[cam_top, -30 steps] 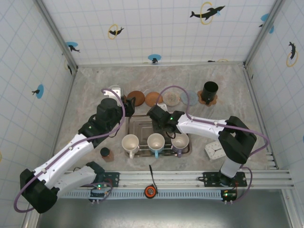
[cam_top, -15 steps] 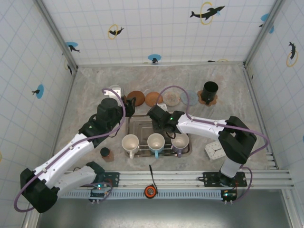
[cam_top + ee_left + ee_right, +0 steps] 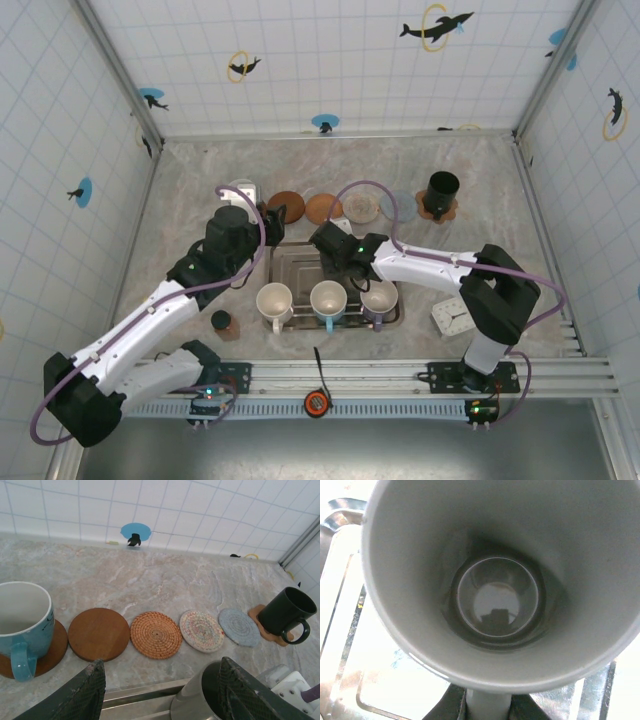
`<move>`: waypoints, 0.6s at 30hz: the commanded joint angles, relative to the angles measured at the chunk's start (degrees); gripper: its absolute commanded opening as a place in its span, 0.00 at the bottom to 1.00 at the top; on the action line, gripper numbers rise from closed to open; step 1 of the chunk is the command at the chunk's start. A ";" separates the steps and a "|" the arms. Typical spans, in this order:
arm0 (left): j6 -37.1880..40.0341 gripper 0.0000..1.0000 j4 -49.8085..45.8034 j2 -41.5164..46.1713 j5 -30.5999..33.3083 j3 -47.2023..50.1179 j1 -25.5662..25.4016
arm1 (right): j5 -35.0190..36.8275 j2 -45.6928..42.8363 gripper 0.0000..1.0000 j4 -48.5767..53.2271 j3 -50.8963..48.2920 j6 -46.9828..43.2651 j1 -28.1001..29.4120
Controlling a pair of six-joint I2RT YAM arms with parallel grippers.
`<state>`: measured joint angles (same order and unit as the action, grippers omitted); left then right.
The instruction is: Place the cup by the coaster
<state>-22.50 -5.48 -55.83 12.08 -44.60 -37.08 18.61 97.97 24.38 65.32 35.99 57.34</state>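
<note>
Right wrist view: the grey cup (image 3: 500, 595) is seen straight down its open mouth. Its pale handle points toward the camera and sits between the two dark fingers (image 3: 451, 707) of the right hand (image 3: 487, 711). The fingers are drawn in narrow against either side of the handle, holding the cup by it. The shiny metal tray (image 3: 340, 645) lies beneath the cup. Whether the cup's base touches the tray cannot be told.

Top view: the right hand is over the far half of the tray. Three cups (image 3: 328, 297) stand in a row along the tray's near edge.

Left wrist view: the left hand (image 3: 161, 680) is spread wide and holds nothing, and the grey cup stands just beyond its right finger. Beyond the tray rim, on the table (image 3: 150, 580), a row of coasters runs left to right:
- a brown coaster bearing the blue cup (image 3: 22, 625)
- a bare wooden coaster (image 3: 98, 633)
- a woven coaster (image 3: 156, 634)
- a patterned coaster (image 3: 201, 630)
- a blue-grey coaster (image 3: 239, 627)
- a last coaster bearing the black cup (image 3: 282, 614)

Neighbouring coasters lie just beside one another. The grey cup is on the tray side of the row, apart from every coaster.
</note>
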 commanded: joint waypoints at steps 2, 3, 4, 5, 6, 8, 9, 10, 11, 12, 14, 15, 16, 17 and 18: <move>0.71 0.60 0.88 -0.25 0.05 -0.14 -0.23 | 4.30 -3.19 0.00 -2.40 0.87 -0.22 -0.34; 0.70 0.60 0.93 -0.24 0.05 -0.13 -0.19 | 4.43 -3.52 0.00 -2.41 0.67 -0.22 -0.39; 0.70 0.60 0.90 -0.26 0.03 -0.14 -0.20 | 4.51 -3.78 0.00 -2.58 0.49 -0.25 -0.45; 0.71 0.60 0.95 -0.24 -0.02 -0.17 -0.23 | 4.73 -4.08 0.00 -2.62 0.27 -0.22 -0.48; 0.71 0.60 0.91 -0.27 -0.03 -0.14 -0.20 | 4.76 -4.34 0.00 -2.76 0.17 -0.23 -0.56; 0.71 0.60 0.91 -0.31 -0.03 -0.14 -0.19 | 4.93 -4.84 0.00 -2.78 -0.04 -0.22 -0.72; 0.71 0.60 0.86 -0.26 -0.03 -0.14 -0.20 | 5.00 -5.07 0.00 -2.90 -0.16 -0.23 -0.81; 0.70 0.60 0.82 -0.30 -0.03 -0.14 -0.20 | 5.02 -5.31 0.00 -2.90 -0.29 -0.35 -0.90; 0.75 0.60 0.85 -0.25 0.04 -0.13 -0.19 | 4.94 -5.58 0.00 -2.92 -0.32 -0.38 -1.04; 0.78 0.60 0.82 -0.26 0.05 -0.16 -0.20 | 4.98 -5.85 0.00 -2.87 -0.43 -0.47 -1.17; 0.79 0.60 0.87 -0.28 0.05 -0.14 -0.19 | 4.73 -6.29 0.00 -2.73 -0.46 -0.61 -1.51; 0.81 0.60 0.85 -0.29 0.05 -0.14 -0.19 | 4.76 -6.55 0.00 -2.67 -0.53 -0.72 -1.74; 0.79 0.60 0.82 -0.33 0.05 -0.18 -0.21 | 4.69 -6.77 0.00 -2.54 -0.61 -0.74 -1.88; 0.80 0.60 0.82 -0.33 0.05 -0.14 -0.22 | 4.74 -7.07 0.00 -2.49 -0.76 -0.81 -2.05; 0.84 0.60 0.82 -0.33 0.05 -0.16 -0.23 | 4.71 -7.37 0.00 -2.50 -0.82 -0.91 -2.21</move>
<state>-22.48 -5.48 -55.94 12.08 -44.60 -37.08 20.18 94.70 24.38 65.04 35.70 55.66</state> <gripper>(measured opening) 0.603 0.155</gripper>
